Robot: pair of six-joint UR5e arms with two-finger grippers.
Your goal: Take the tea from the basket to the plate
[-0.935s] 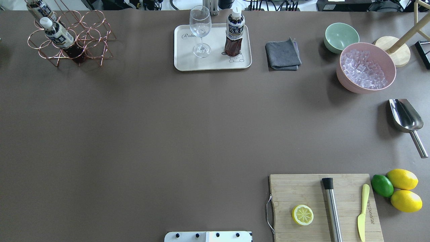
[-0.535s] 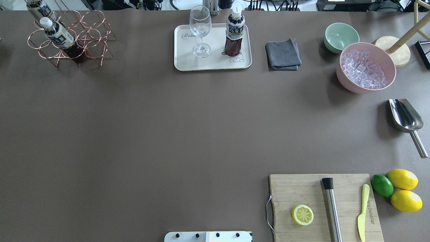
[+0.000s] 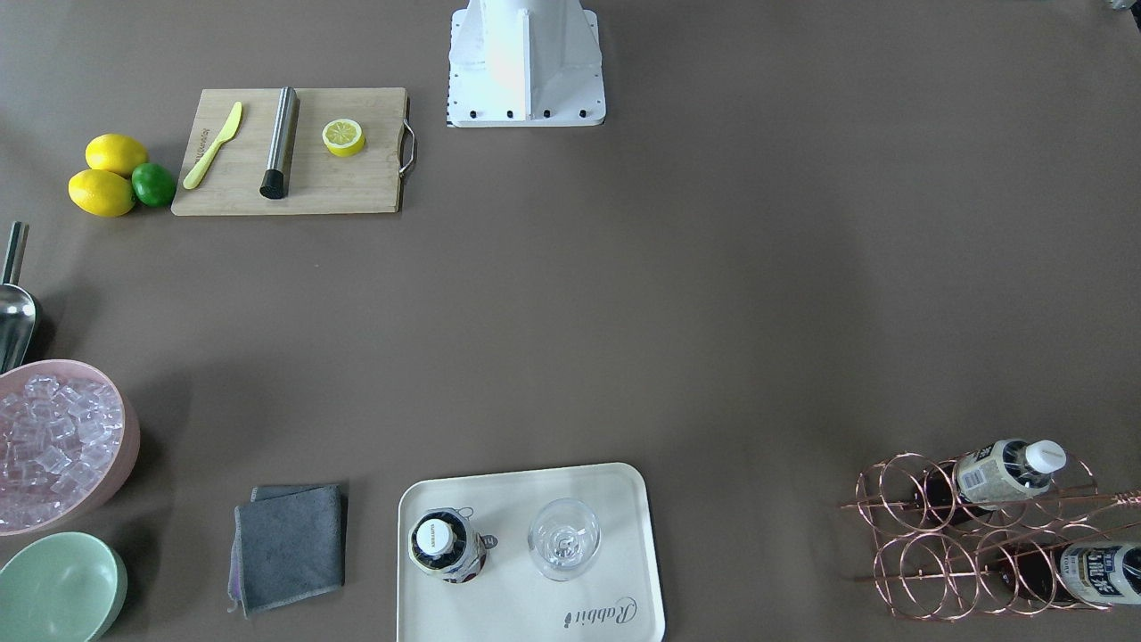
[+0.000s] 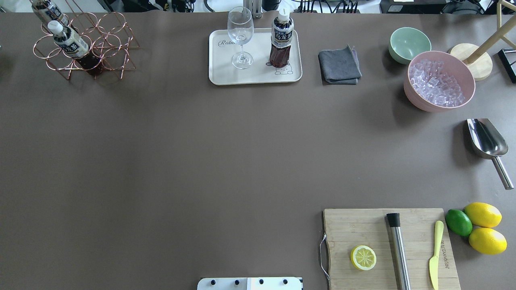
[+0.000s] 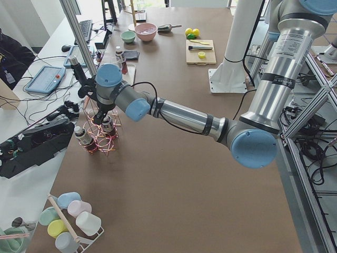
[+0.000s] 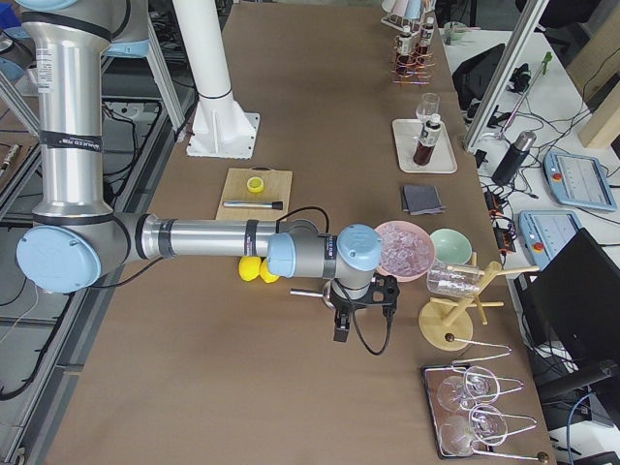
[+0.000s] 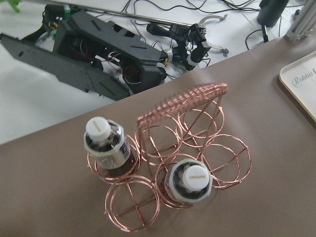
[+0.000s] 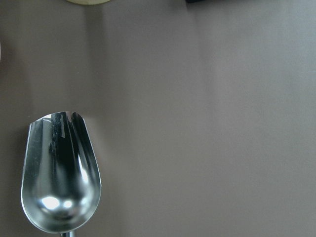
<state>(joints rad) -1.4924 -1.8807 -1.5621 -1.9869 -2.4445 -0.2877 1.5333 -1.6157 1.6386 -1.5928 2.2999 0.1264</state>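
One tea bottle (image 4: 281,44) stands upright on the cream plate (image 4: 225,74), beside a wine glass (image 4: 240,38). Two more tea bottles (image 7: 106,143) (image 7: 190,180) sit in rings of the copper wire basket (image 7: 197,123) at the table's far left corner (image 4: 109,44). My left gripper (image 5: 101,112) shows only in the exterior left view, hanging just above the basket; it is open. My right gripper (image 6: 341,329) shows in the exterior right view, above the table near the steel scoop (image 8: 59,177); it is also open.
A grey cloth (image 4: 339,65), a pale green bowl (image 4: 409,43) and a pink bowl of ice (image 4: 439,80) stand right of the plate. A cutting board (image 4: 363,229) with half a lemon, a muddler and a knife lies at the near right, with lemons and a lime (image 4: 458,222).
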